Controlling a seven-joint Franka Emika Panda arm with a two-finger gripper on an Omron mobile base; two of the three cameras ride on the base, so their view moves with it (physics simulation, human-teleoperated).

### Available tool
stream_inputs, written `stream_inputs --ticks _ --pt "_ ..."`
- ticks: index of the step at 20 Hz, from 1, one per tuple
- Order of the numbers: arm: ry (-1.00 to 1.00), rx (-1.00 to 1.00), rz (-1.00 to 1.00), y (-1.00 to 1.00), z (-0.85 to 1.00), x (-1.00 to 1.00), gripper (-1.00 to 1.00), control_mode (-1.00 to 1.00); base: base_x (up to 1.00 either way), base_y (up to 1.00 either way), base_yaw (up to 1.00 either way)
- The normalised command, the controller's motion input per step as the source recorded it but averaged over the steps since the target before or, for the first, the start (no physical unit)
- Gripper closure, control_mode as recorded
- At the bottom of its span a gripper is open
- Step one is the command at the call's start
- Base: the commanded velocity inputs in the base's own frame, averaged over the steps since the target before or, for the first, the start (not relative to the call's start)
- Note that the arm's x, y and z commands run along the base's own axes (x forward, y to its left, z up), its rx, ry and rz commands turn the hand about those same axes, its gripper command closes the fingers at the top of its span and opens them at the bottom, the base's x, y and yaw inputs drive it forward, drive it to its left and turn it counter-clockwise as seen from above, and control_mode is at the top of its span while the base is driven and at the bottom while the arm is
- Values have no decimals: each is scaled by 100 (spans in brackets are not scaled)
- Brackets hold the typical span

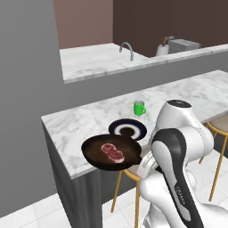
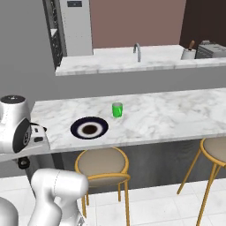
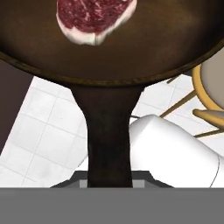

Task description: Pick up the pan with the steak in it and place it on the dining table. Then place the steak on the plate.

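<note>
Gripper: fingertips hidden; seemingly clamped on the pan's handle, which ran straight into the hand.
Pan (image 1: pixel 112 153): over the table's near edge, just beside the plate.
Steak (image 1: pixel 112 152): lay in the pan.
Plate (image 1: pixel 128 129): on the table (image 1: pixel 80 122).
Green cup (image 1: pixel 139 107): behind the plate.

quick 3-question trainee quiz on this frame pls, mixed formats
1. True or false: the steak lies on the plate.
2. Which colour is the mug on the dining table? A red, B green, C blue.
3. Fill in: the hand holds the pan by its ____.

Key: 1 false, it lies in the pan. 2 B. 3 handle.
</note>
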Motion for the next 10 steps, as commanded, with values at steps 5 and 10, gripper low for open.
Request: stream_inputs --ticks 5,10 --pt "0 0 -6 27 -23 49 100 -100 0 0 0" --pt "0 0 -13 9 -17 52 100 -100 0 0 0"
